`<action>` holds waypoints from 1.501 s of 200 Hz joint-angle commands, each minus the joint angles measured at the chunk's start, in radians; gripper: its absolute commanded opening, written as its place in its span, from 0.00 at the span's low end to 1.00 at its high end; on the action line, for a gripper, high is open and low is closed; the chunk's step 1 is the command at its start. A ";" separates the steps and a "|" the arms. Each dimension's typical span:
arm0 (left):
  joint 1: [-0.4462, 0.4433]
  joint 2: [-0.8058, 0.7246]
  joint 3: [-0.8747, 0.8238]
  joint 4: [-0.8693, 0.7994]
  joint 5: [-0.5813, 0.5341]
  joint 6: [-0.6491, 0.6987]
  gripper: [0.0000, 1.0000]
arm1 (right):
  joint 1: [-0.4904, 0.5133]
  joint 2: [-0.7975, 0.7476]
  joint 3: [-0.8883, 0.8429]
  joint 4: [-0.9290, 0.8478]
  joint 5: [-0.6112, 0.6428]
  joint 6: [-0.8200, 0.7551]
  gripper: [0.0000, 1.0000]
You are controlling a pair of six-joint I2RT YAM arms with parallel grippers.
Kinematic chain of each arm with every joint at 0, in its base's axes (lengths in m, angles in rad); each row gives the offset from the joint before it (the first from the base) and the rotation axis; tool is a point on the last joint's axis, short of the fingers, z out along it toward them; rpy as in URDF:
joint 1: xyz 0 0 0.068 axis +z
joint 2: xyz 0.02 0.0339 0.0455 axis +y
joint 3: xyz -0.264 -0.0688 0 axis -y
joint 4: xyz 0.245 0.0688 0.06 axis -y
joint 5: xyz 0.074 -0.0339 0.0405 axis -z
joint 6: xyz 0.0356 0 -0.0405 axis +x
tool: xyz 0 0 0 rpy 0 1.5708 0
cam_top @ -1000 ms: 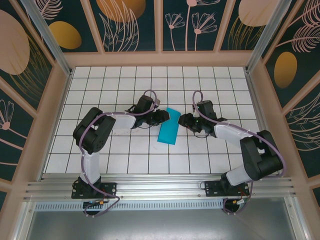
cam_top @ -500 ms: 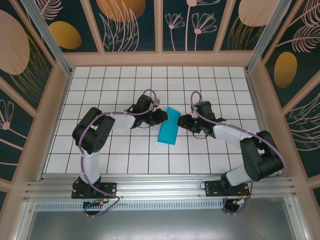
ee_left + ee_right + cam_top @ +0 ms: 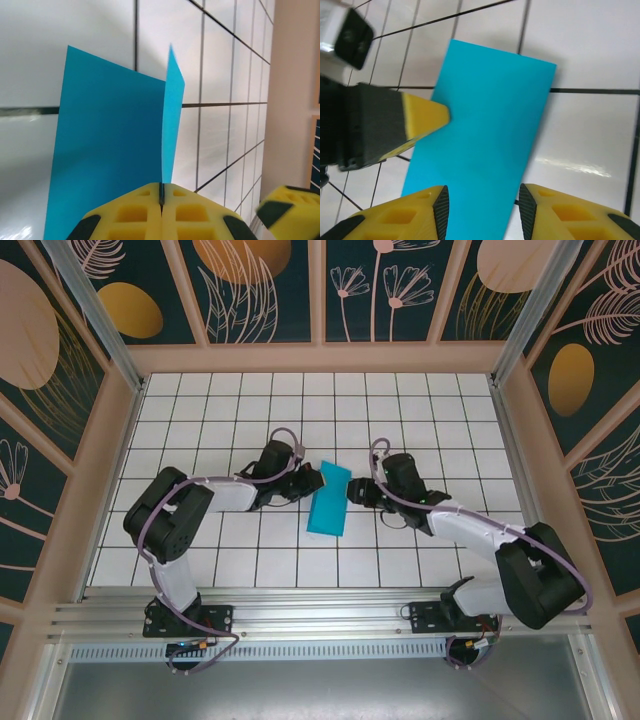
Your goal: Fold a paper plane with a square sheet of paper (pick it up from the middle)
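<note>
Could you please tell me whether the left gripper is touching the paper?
Touching. In the left wrist view, the left gripper is shut, and the paper has its raised flap pinched between the pads.

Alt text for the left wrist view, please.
The left hand, yellow fingers shut, pinches the edge of a folded teal-blue paper sheet, one flap standing edge-on, white tiled table behind. A yellow fingertip of the right hand shows lower right.
</note>
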 commanded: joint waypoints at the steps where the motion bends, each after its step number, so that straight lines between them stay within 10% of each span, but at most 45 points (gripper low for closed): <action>1: 0.004 -0.043 -0.027 0.045 -0.052 -0.049 0.00 | 0.072 -0.044 -0.043 0.096 0.074 -0.106 0.46; 100: 0.004 -0.044 -0.035 0.046 -0.078 -0.074 0.00 | 0.534 0.085 -0.034 0.126 0.530 -0.349 0.52; 179: 0.003 -0.018 -0.005 0.012 -0.061 -0.053 0.00 | 0.597 0.284 0.059 0.167 0.742 -0.482 0.51; 267: 0.004 -0.006 0.025 -0.047 -0.071 -0.017 0.00 | 0.616 0.333 0.072 0.181 0.857 -0.512 0.23; 300: 0.005 0.000 0.031 -0.051 -0.066 -0.017 0.01 | 0.618 0.341 0.075 0.191 0.871 -0.517 0.34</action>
